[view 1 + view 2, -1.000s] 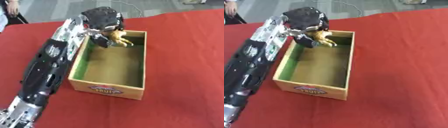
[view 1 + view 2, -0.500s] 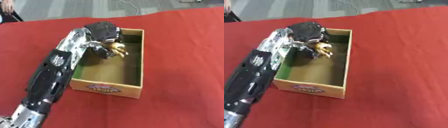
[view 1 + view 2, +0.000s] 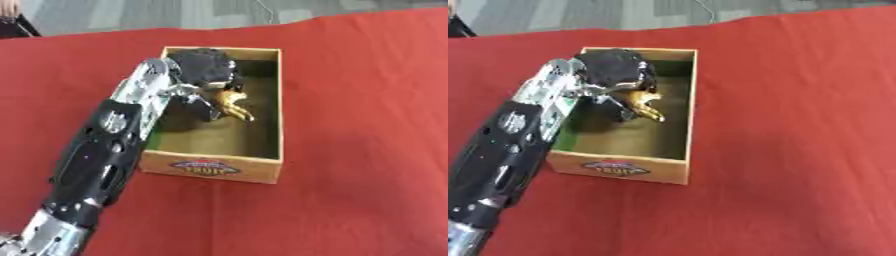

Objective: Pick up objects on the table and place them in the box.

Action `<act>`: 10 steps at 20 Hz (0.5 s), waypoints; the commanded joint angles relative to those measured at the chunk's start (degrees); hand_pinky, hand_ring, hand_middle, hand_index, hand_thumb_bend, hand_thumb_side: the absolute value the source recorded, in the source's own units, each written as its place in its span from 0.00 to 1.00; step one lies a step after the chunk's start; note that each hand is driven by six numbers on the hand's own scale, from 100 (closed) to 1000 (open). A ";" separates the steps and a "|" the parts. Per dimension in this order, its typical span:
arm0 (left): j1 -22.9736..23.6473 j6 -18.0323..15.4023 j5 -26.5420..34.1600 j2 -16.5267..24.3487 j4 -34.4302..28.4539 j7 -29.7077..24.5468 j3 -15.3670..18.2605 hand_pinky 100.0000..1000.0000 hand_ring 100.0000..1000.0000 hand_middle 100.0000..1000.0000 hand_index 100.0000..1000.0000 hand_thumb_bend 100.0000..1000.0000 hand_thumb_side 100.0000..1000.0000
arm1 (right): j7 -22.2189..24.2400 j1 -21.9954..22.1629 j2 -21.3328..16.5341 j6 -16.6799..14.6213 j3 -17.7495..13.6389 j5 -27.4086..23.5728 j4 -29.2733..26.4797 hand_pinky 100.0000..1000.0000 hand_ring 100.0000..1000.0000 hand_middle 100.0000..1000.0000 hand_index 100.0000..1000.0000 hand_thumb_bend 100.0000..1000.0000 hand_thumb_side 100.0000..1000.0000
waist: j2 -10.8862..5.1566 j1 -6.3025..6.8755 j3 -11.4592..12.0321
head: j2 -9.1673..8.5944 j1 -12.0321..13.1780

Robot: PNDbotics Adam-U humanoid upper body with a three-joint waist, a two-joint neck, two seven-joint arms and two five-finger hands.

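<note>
A wooden box (image 3: 264, 170) with a green lining and a logo on its front wall stands on the red cloth. My left hand (image 3: 206, 75) reaches down into the box at its far end, fingers curled around a small yellow-brown object (image 3: 234, 104). The object hangs just above the box floor, near the right wall. My left arm covers the box's left wall. My right hand shows in neither view.
The red tablecloth (image 3: 367, 125) spreads to the right of the box and in front of it. Grey floor lies beyond the table's far edge (image 3: 710, 20). A person's dark clothing shows at the far left corner.
The camera has tilted, shifting the whole picture. My left hand has gone lower into the box with the yellow-brown object still in its fingers.
</note>
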 commanded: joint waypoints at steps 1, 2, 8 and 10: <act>-1.16 -0.46 -2.25 1.05 -1.58 -1.24 -0.05 0.95 0.96 0.90 1.00 0.32 0.76 | 0.10 -0.58 -0.60 -0.14 -0.14 -0.45 -0.53 0.85 0.58 0.42 0.77 0.00 0.36 | -1.35 -0.51 -0.06 | 0.09 0.41; -1.16 -0.57 -2.90 1.08 -1.69 -1.43 0.07 0.98 0.98 0.92 1.00 0.39 0.82 | 0.12 -0.60 -0.63 -0.18 -0.15 -0.55 -0.53 0.85 0.58 0.42 0.77 0.00 0.36 | -1.38 -0.53 -0.09 | 0.04 0.47; -1.22 -0.44 -5.68 1.37 -2.12 -0.97 0.67 1.00 1.00 0.99 1.00 0.52 0.93 | 0.24 -0.67 -0.74 -0.21 -0.21 -1.10 -0.53 0.85 0.58 0.42 0.77 0.00 0.35 | -1.66 -0.53 -0.17 | -0.22 0.75; -1.20 -0.68 -5.68 1.41 -2.13 -0.55 0.63 1.00 1.00 0.99 1.00 0.46 0.89 | 0.26 -0.69 -0.81 -0.25 -0.26 -1.24 -0.53 0.85 0.58 0.43 0.77 0.00 0.35 | -1.74 -0.52 -0.19 | -0.36 0.82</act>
